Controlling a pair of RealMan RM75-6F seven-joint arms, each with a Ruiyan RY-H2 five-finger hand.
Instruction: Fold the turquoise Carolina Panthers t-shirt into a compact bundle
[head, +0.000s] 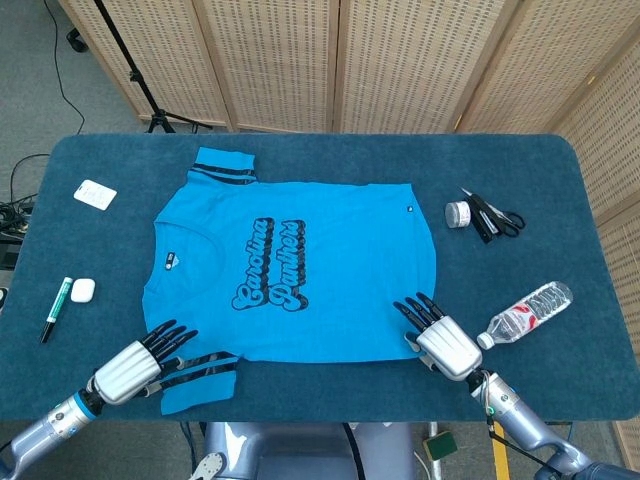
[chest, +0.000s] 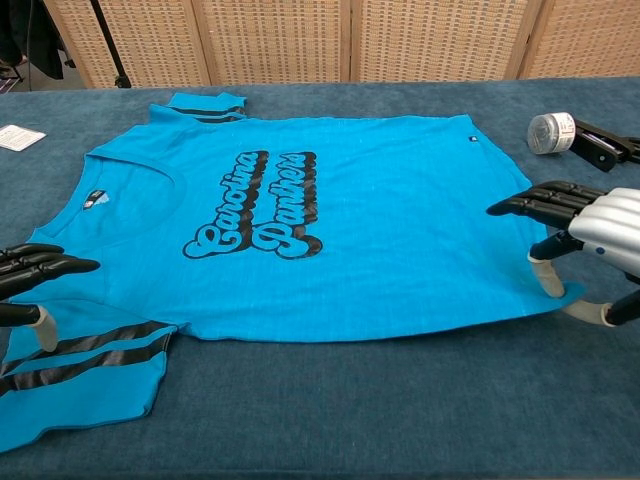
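Blue shirt (head: 295, 270) lies flat, spread out in middle of table (head: 330, 148), writing facing up

Left hand (head: 135, 363) by near edge, over striped sleeve (head: 198, 379), fingers spread apart, holding nothing

Right hand (head: 443, 338) at shirt's bottom corner by near edge, fingers spread over cloth; thumb tip looks to be under hem, cannot tell if it pinches

Bottle (head: 524, 314) just beside right hand. Small jar (head: 458, 213) and scissors (head: 492, 217) toward right edge

Card (head: 94, 193), marker (head: 54, 308), small white case (head: 82, 290) near left edge
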